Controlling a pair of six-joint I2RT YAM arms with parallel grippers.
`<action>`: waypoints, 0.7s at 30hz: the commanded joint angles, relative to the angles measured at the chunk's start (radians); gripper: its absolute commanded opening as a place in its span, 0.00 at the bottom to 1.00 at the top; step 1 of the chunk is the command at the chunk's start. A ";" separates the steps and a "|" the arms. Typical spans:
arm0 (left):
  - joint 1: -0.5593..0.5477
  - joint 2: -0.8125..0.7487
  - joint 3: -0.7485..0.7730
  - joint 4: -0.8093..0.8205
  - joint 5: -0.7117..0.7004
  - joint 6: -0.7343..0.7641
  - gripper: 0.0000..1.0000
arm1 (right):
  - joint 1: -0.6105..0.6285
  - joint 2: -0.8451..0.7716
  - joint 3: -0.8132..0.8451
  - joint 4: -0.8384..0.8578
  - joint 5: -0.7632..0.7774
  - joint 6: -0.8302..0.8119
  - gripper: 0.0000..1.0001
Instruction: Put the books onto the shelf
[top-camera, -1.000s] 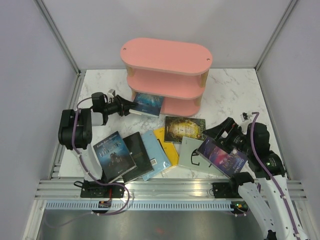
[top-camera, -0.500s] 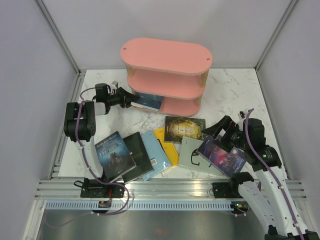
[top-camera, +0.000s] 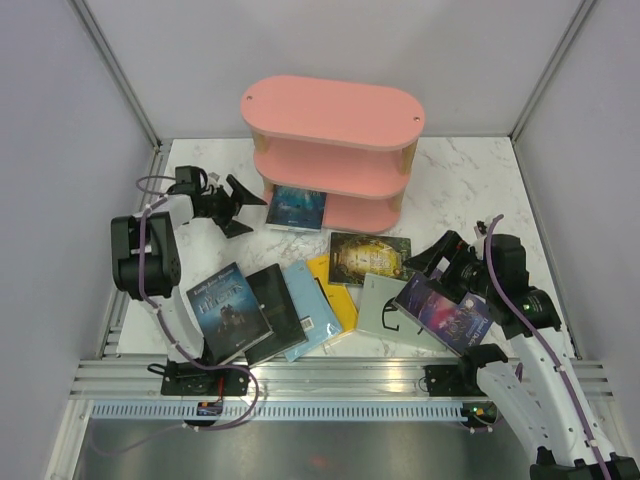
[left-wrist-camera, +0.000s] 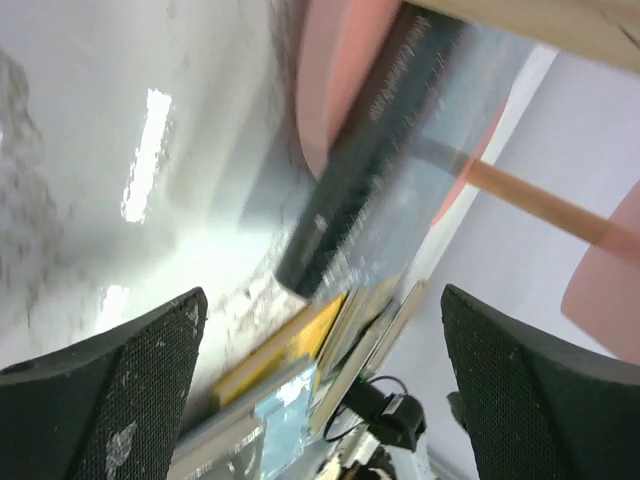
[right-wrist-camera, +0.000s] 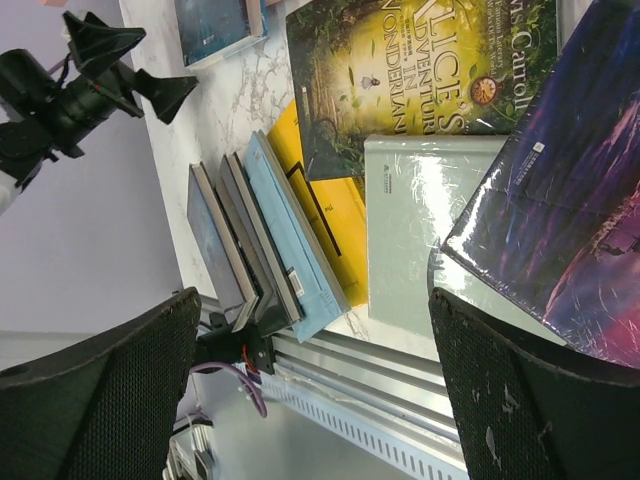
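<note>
The pink three-tier shelf (top-camera: 333, 112) stands at the back of the table. A blue book (top-camera: 297, 206) lies on its bottom board, its near edge sticking out. My left gripper (top-camera: 252, 214) is open just left of that book and holds nothing. In the left wrist view the book's dark spine (left-wrist-camera: 368, 160) lies ahead of the open gripper (left-wrist-camera: 320, 400), under the pink board (left-wrist-camera: 328, 75). The other books lie fanned along the front: dark fantasy (top-camera: 228, 312), black (top-camera: 275, 308), light blue (top-camera: 310, 310), yellow (top-camera: 337, 290), green-gold (top-camera: 370, 257), pale grey-green (top-camera: 388, 305), purple galaxy (top-camera: 443, 312). My right gripper (top-camera: 436, 262) hangs open over the grey-green book (right-wrist-camera: 420, 220).
Grey walls enclose the marble table (top-camera: 470, 190) on three sides. A metal rail (top-camera: 330, 378) runs along the near edge behind the arm bases. A wooden shelf post (left-wrist-camera: 540, 205) stands close beyond the blue book.
My left gripper has opened, let go of the blue book and drawn back to the left. The book stays on the shelf's bottom board. The right arm has barely shifted.
</note>
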 joint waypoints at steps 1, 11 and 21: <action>0.000 -0.177 0.030 -0.183 -0.102 0.151 1.00 | 0.001 -0.001 0.024 0.011 -0.007 -0.032 0.98; 0.008 -0.488 -0.125 -0.557 -0.635 0.166 1.00 | 0.001 -0.016 0.009 0.037 -0.069 -0.063 0.98; 0.413 -0.675 -0.300 -0.683 -0.768 0.236 1.00 | 0.032 0.071 0.110 -0.061 -0.053 -0.142 0.98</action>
